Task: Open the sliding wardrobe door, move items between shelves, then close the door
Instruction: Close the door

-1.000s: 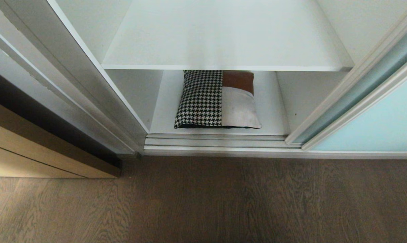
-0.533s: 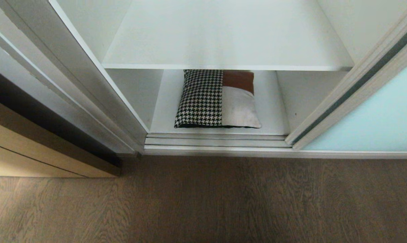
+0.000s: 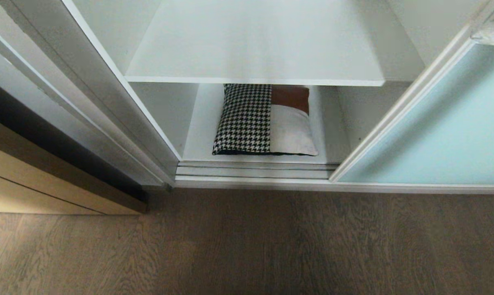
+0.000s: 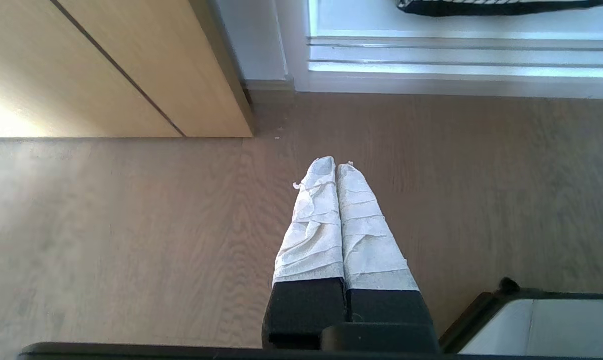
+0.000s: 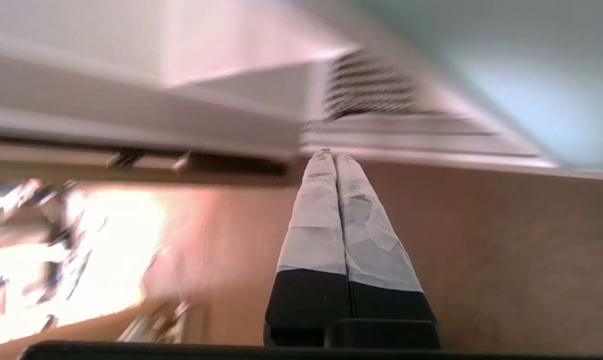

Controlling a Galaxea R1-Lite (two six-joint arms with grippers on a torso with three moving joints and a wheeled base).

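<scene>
The sliding wardrobe door [image 3: 443, 131], a frosted pale blue-green panel in a thin silver frame, covers the right part of the wardrobe opening, and its left edge runs down to the floor track just right of the cushion-like item [image 3: 265, 121]. That item, with a black-and-white houndstooth half, a beige patch and a brown patch, lies flat on the lower shelf [image 3: 200, 135], near its front edge and about midway across the open gap. Above it, the upper shelf [image 3: 255, 45] is a plain white board. The right gripper [image 3: 490, 35] shows in the head view only as a pale wrapped tip at the far right, touching or just beside the door's frame high on the panel, well above and to the right of the item; in the right wrist view its fingers [image 5: 326, 210] are pressed together with nothing between them. The left gripper [image 4: 336, 167] hangs over the wooden floor [image 3: 247, 246] in front of the wardrobe, nearer than the track and apart from the item, its wrapped fingers also pressed together and empty. A tan wooden panel [image 3: 34, 184] stands at the left.
</scene>
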